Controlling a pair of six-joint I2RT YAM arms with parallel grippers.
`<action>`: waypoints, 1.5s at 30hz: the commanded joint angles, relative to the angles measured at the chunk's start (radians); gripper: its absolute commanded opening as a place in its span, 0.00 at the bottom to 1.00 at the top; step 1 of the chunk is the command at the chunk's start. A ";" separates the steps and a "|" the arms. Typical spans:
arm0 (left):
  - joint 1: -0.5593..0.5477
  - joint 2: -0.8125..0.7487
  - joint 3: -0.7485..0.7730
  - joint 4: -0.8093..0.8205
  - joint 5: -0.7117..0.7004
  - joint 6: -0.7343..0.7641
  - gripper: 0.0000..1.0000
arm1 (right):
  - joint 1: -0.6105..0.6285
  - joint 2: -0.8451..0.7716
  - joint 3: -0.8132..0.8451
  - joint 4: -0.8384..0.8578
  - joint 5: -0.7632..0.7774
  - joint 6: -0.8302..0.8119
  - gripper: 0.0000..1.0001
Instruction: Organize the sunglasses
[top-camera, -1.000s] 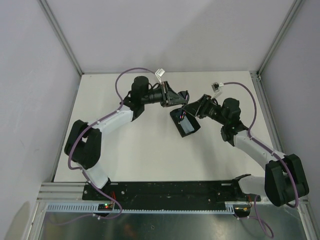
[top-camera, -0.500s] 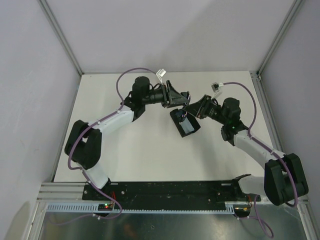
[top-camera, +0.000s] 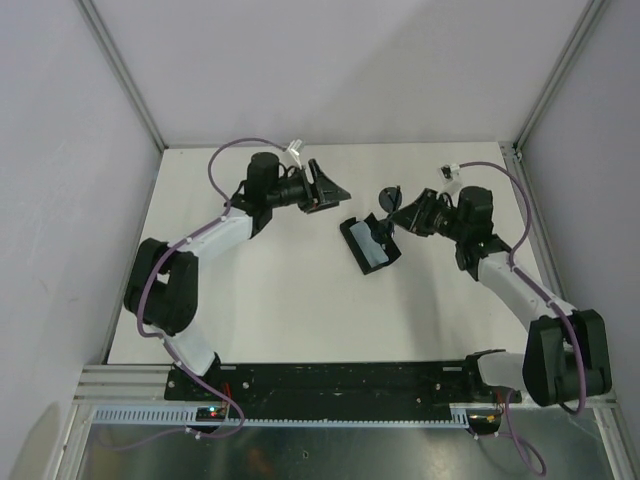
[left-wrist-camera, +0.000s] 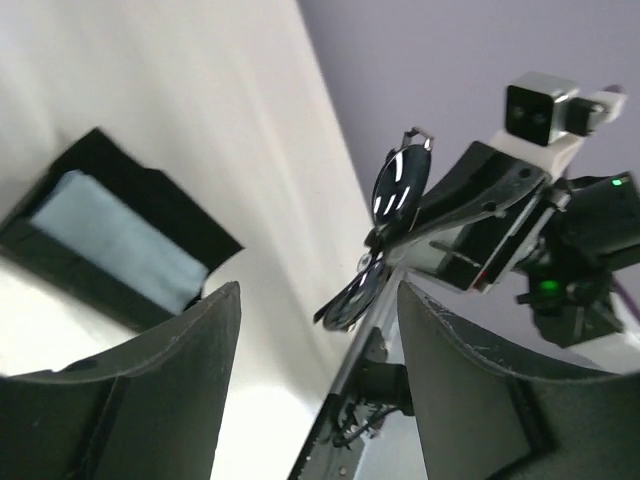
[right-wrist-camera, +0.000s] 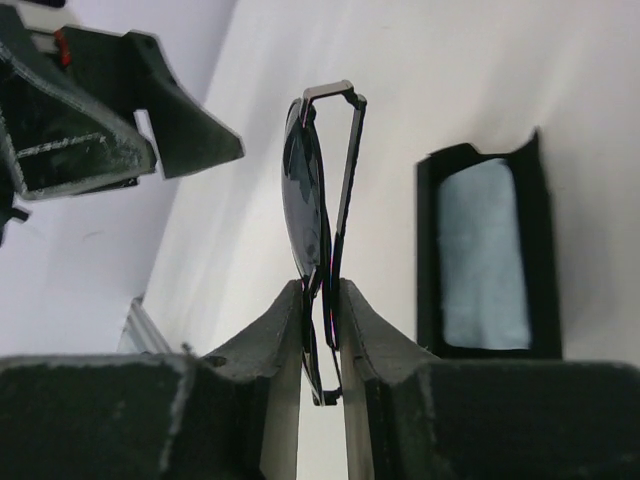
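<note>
The sunglasses (top-camera: 388, 197) hang folded in the air, dark lenses and thin black arms pinched at the bridge by my right gripper (top-camera: 401, 214), which is shut on them. In the right wrist view the sunglasses (right-wrist-camera: 306, 190) stick up from between the fingertips of that gripper (right-wrist-camera: 322, 300). My left gripper (top-camera: 335, 190) stands open and empty to their left, apart from them. Through the gap of the left gripper (left-wrist-camera: 320, 400) I see the sunglasses (left-wrist-camera: 393, 190) held aloft. The black case (top-camera: 351, 242) lies open on the table just below, with a light blue cloth (top-camera: 372, 250) inside.
The white table (top-camera: 280, 290) is bounded by grey walls at the back and both sides. The open case (right-wrist-camera: 427, 260) lies right of the held sunglasses in the right wrist view, and the case (left-wrist-camera: 170, 210) sits at the left in the left wrist view.
My left gripper has opened, let go of the sunglasses and drawn back to the left. My right gripper has closed on them and carried them down and to the right, over the right end of the case.
</note>
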 joint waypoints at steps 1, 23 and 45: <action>0.003 -0.016 -0.049 -0.095 -0.085 0.110 0.68 | -0.011 0.114 0.109 -0.183 0.052 -0.189 0.12; -0.039 0.159 -0.236 0.050 -0.221 0.118 0.62 | 0.011 0.585 0.500 -0.468 0.089 -0.478 0.08; -0.030 0.333 -0.121 0.069 -0.184 0.128 0.38 | 0.077 0.704 0.578 -0.618 0.015 -0.523 0.08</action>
